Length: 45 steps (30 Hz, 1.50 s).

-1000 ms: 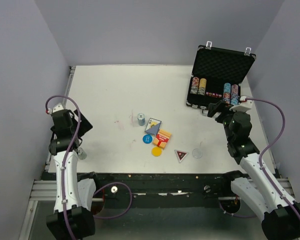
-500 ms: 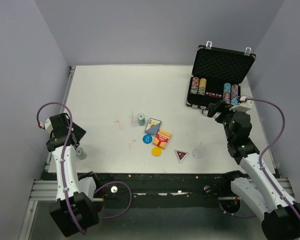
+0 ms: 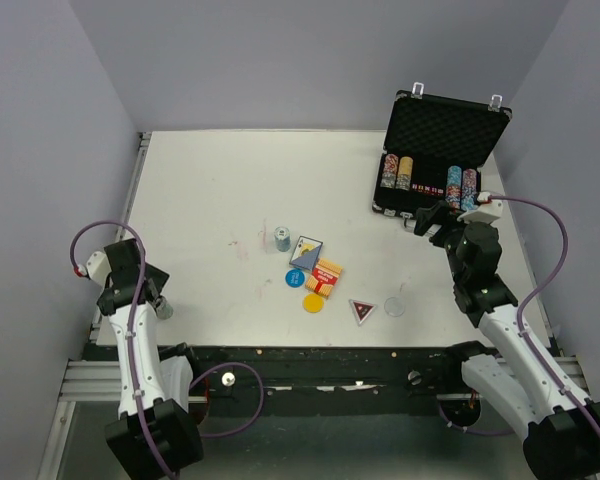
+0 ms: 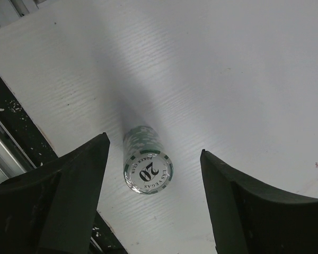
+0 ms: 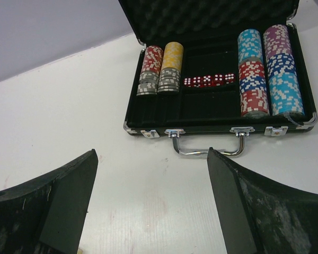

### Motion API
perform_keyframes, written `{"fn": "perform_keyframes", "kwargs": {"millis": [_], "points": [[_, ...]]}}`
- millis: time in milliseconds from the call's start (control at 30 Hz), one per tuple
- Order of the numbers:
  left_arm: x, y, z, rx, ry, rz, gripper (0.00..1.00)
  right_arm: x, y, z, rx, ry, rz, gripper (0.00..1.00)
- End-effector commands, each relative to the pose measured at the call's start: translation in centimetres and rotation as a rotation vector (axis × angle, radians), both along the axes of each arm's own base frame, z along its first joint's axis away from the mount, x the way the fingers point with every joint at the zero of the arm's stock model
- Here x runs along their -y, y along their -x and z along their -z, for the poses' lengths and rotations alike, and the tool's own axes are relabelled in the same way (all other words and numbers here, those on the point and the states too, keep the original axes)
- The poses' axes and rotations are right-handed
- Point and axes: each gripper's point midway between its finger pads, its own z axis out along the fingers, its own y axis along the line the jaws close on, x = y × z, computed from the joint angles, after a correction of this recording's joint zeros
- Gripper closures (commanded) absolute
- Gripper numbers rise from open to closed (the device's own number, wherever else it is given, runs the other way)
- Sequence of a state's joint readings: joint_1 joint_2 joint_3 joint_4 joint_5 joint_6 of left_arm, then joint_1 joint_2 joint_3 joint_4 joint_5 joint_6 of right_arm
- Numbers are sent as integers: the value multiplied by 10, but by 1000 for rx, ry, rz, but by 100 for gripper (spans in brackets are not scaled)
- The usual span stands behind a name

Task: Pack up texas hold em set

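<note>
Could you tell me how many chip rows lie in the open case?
4: red-grey row and yellow-grey row at the case's left end; cyan-red row and purple-blue row at its right. None seems hidden.

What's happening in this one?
Packing is midway. The left gripper hangs open astride a short stack of chips at the front left of the table, not gripping it. The right gripper hovers open facing the open case, part-filled with chip rows. Card decks and button discs lie loose mid-table.
</note>
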<state>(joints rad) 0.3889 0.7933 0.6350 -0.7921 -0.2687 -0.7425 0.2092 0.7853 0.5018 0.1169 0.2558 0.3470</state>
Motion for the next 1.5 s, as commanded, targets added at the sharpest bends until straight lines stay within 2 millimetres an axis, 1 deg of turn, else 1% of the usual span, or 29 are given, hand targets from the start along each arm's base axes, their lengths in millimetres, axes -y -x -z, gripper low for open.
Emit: {"fn": "perform_keyframes", "kwargs": {"millis": [0,67,267,367,567,600,767,833,867,900,933,967,1133,1200,1267,1300,1367,1467], "points": [[7,6,18,-21,61,-46,19,6,1,-6,6,11,29,9],[11,7,26,-41,94,-42,19,6,1,-6,6,10,30,9],[16,8,40,-59,126,-45,21,6,-1,-1,-5,16,31,9],[18,9,47,-75,139,-45,27,6,-2,0,-9,18,31,9],[18,8,49,-74,144,-46,36,8,-2,2,-12,23,36,8],[18,8,49,-72,144,-49,41,7,-2,3,-12,22,32,8],[18,8,48,-70,142,-46,55,7,-2,2,-11,22,33,9],[18,7,47,-66,143,-45,66,7,-2,2,-11,22,32,8],[18,8,46,-66,140,-46,76,6,-2,2,-12,22,30,8],[18,7,44,-61,137,-43,83,7,-2,1,-10,21,32,9],[17,7,43,-59,132,-41,95,6,-2,1,-10,22,29,9],[16,6,38,-49,125,-40,100,7,-1,1,-8,22,30,9],[13,-2,18,-16,90,5,100,6,0,-1,5,21,24,9],[11,-9,5,11,71,47,100,5,1,-2,8,20,18,9],[13,-23,-9,47,42,145,100,3,0,-4,12,17,9,9],[17,-33,-18,68,26,233,100,2,0,-4,12,16,0,9],[25,-45,-34,70,-7,356,100,-3,1,-6,16,12,-28,9],[47,-63,-60,121,-51,546,100,-16,0,-12,28,-5,-96,10]]}}
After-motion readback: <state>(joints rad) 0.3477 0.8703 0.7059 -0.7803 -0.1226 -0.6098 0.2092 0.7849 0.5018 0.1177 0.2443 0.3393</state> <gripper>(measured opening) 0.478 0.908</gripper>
